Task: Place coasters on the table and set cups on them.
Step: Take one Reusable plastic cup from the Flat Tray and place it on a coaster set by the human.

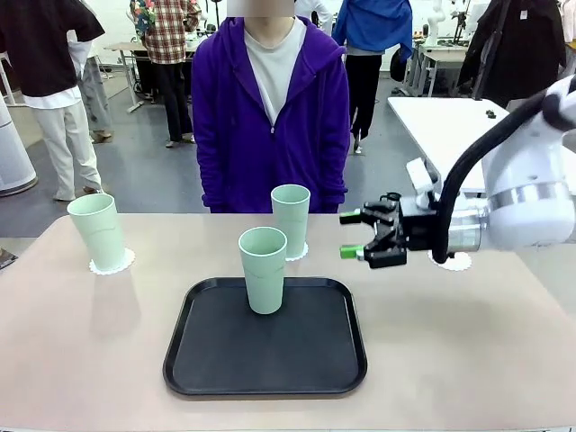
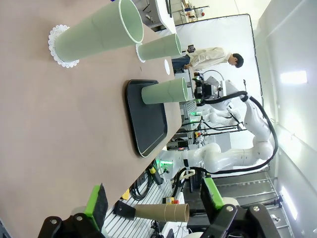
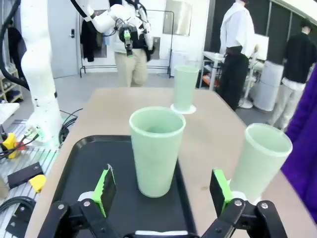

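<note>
Beyond my table I am looking out over a grey floor (image 1: 144, 175) that is catching soft, even light. A white table (image 1: 450, 121) is standing off to my right, and further desks (image 1: 130, 49) are sitting at the back of the room where people are standing about. From my left wrist I am seeing a big white backdrop screen (image 2: 218, 32) hanging against the far wall and bright ceiling lamps (image 2: 293, 77) glowing. From my right wrist I am facing a pale wall with a grey door (image 3: 64, 37).
</note>
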You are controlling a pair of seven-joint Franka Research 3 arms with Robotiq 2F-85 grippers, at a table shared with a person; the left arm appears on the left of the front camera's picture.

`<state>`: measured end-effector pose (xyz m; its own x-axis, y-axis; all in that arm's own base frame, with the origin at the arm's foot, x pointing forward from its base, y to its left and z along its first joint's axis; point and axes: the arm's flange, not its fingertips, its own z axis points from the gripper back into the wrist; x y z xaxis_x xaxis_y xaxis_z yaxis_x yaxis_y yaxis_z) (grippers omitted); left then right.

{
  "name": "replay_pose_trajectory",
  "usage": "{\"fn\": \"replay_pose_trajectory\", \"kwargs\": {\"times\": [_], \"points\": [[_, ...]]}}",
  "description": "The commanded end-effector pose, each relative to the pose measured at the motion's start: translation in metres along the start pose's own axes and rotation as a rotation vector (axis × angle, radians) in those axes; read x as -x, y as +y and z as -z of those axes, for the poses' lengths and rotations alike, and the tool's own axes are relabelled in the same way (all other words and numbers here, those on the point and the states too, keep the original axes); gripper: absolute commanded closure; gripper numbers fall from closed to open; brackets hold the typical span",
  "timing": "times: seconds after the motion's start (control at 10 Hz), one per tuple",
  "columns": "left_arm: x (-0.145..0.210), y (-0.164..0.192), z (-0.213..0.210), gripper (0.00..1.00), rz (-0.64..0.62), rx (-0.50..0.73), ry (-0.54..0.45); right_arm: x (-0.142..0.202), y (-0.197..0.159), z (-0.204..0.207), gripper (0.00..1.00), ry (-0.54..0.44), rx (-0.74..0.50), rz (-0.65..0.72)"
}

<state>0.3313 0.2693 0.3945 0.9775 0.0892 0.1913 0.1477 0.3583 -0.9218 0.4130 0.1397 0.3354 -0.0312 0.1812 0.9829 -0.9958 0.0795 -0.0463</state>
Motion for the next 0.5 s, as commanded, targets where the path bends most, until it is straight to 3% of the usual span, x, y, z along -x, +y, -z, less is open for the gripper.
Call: {"fn": "replay_pose_trajectory", "kwargs": {"times": [0.0, 0.4], "points": [[0.001, 0.0, -0.001, 0.0, 0.006, 0.001, -0.003, 0.032, -0.009, 0.017, 0.0, 0.027, -0.013, 0.068], [0.001, 0.0, -0.001, 0.0, 0.006, 0.001, -0.003, 0.064, -0.018, 0.058, 0.0, 0.069, -0.035, 0.128]]}}
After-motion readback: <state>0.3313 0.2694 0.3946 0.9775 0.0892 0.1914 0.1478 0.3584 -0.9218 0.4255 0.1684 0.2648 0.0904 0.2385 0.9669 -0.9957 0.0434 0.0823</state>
